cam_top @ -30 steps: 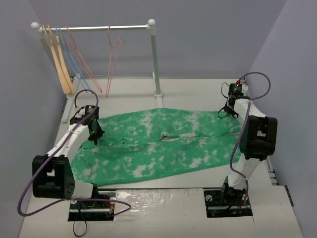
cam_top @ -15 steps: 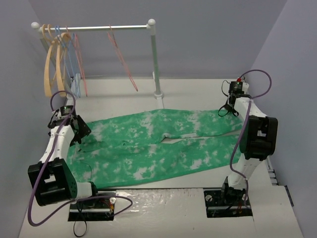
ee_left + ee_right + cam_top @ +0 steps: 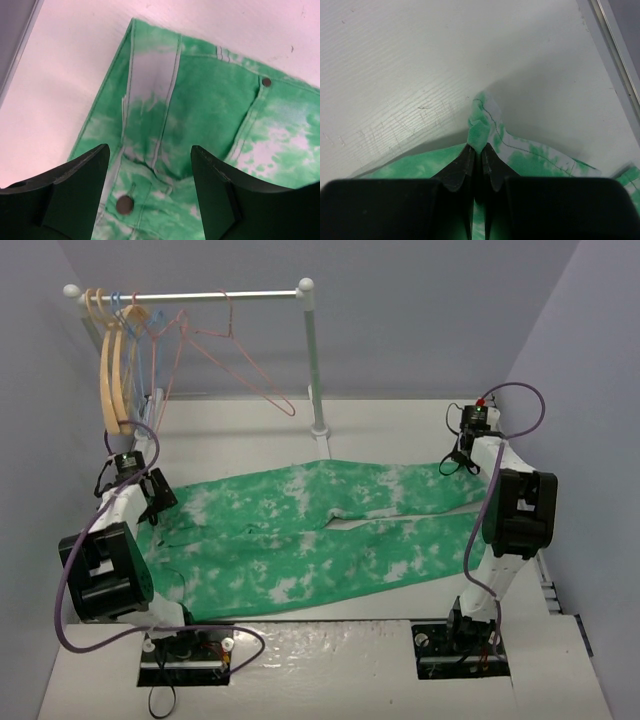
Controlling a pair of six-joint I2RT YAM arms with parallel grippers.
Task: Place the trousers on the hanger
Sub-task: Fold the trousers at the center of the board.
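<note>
Gripping the waistband cleanly was, I judge, what this step asked of you: the left gripper [image 3: 147,155] hung over the trousers [image 3: 320,530] with its jaws well apart and nothing between them, the button [image 3: 124,203] just beneath. The right gripper [image 3: 481,150] was pinched tight on a corner of the far leg's cuff. The trousers lay flat across the table [image 3: 400,425], waist to the left, well apart from the hanger [image 3: 258,380], which hung tilted on the rail [image 3: 260,295] at the back. You would have done well to drop straight onto the waistband edge, catch both layers, and lift both ends evenly so the legs did not twist.
</note>
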